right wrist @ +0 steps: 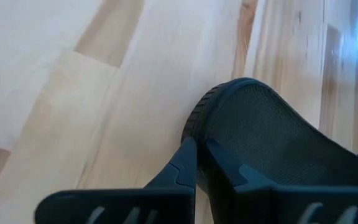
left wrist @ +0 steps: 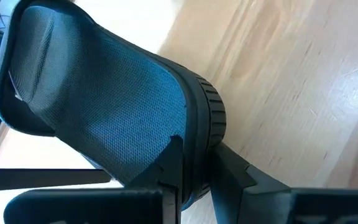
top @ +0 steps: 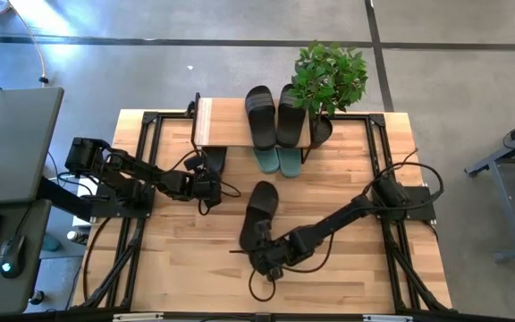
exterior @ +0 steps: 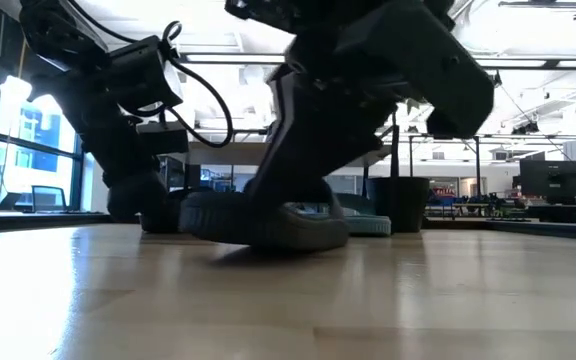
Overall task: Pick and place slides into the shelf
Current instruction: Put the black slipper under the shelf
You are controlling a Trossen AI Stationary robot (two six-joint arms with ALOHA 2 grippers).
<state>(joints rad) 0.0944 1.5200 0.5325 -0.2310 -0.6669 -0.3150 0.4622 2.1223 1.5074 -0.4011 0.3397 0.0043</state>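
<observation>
The shelf stands at the table's far side. Two black slides lie on its plank top. Two sage-green slides stick out from under it. My left gripper is shut on a third black slide at the shelf's front left; this slide also shows in the left wrist view. My right gripper is shut on a fourth black slide in the middle of the table, which also shows in the low view. My left gripper pinches the slide's raised rim at one end, one finger on the textured footbed side and one on the outer wall. The slide reaches away from the fingers toward the shelf. My right gripper pinches the slide's rim at its near end, one finger outside and one on the footbed. The fingers slant down from the table's near right. The slide sits low at the tabletop; whether it is lifted clear I cannot tell.
A potted plant stands at the shelf's right end. Black metal frames run along the table's left and right sides. Bare wood lies at the near left.
</observation>
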